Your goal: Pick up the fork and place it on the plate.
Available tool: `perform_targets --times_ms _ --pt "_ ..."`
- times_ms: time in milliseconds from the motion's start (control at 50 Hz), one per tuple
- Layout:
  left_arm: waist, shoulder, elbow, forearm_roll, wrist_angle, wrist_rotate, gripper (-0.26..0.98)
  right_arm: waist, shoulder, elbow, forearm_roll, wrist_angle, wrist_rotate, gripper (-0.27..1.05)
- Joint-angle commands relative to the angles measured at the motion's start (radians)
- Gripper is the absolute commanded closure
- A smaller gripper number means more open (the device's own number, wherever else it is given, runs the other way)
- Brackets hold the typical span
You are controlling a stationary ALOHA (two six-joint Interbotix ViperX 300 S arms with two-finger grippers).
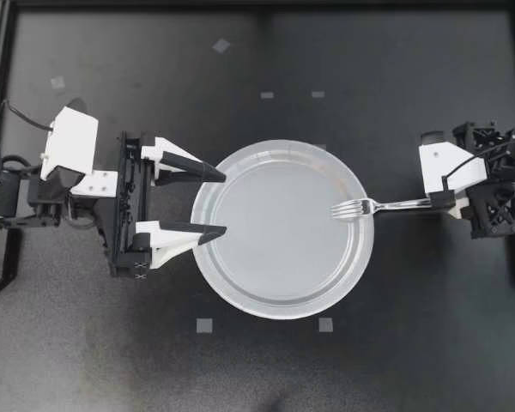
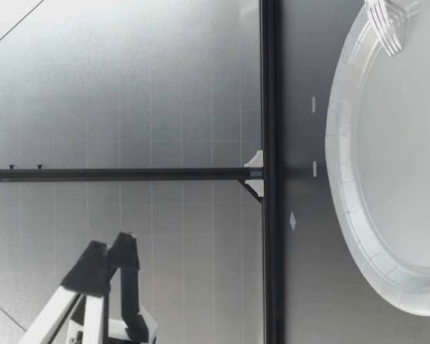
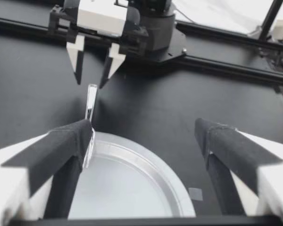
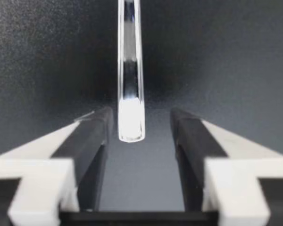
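Observation:
A white paper plate [image 1: 275,283] lies mid-table. The silver fork [image 1: 365,207] has its tines on the plate's right rim, and its handle reaches out past the rim toward my right gripper [image 1: 440,202]. In the right wrist view that gripper [image 4: 140,117] is open, and the end of the fork handle [image 4: 130,108] sits between its fingers with a gap on each side. My left gripper [image 1: 221,203] stands wide open over the plate's left edge, holding nothing. The left wrist view shows the plate [image 3: 146,188], the fork [image 3: 90,101] and my right gripper [image 3: 92,70] beyond it.
Small grey tape marks [image 1: 204,324] dot the black table around the plate. A black frame rail [image 1: 257,4] borders the far side. In the low view a gripper [image 2: 107,287] hangs well above the table, beside the plate [image 2: 358,236] and nearer the camera.

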Motion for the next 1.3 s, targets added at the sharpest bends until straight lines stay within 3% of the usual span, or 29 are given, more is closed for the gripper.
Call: perform_targets --times_ms 0,120,300,440,620,680,760,900,1020,1280 --pt "-0.002 -0.006 -0.006 0.002 -0.011 0.0 -0.12 -0.006 -0.006 -0.021 0.003 -0.003 0.002 0.28" --pt "-0.002 -0.012 -0.006 0.002 -0.011 0.0 -0.12 -0.006 -0.029 -0.041 0.005 0.003 -0.002 0.28" --pt "-0.002 -0.044 -0.025 0.002 -0.003 0.054 -0.12 0.029 -0.15 -0.199 0.094 -0.055 -0.012 0.28" --pt "0.0 -0.049 -0.043 0.002 0.046 0.198 -0.12 0.078 -0.225 -0.236 0.249 -0.272 0.0 0.28" --pt "0.0 -0.048 -0.057 -0.005 0.078 0.402 -0.12 0.144 -0.291 -0.184 0.529 -0.497 0.032 0.28" --pt "0.0 -0.043 -0.057 -0.008 0.063 0.425 -0.12 0.189 -0.319 -0.166 0.568 -0.549 0.046 0.28" --pt "0.0 -0.026 -0.049 -0.009 0.012 0.43 -0.12 0.273 -0.359 -0.124 0.572 -0.646 0.071 0.28" --pt "0.0 0.018 -0.032 -0.014 -0.029 0.425 -0.12 0.35 -0.403 -0.044 0.571 -0.81 0.126 0.28" --pt "0.0 0.057 -0.052 -0.018 -0.041 0.413 -0.12 0.367 -0.411 0.005 0.548 -0.876 0.129 0.28" --pt "0.0 0.046 -0.071 -0.018 -0.043 0.367 -0.12 0.368 -0.391 -0.005 0.509 -0.873 0.132 0.28"
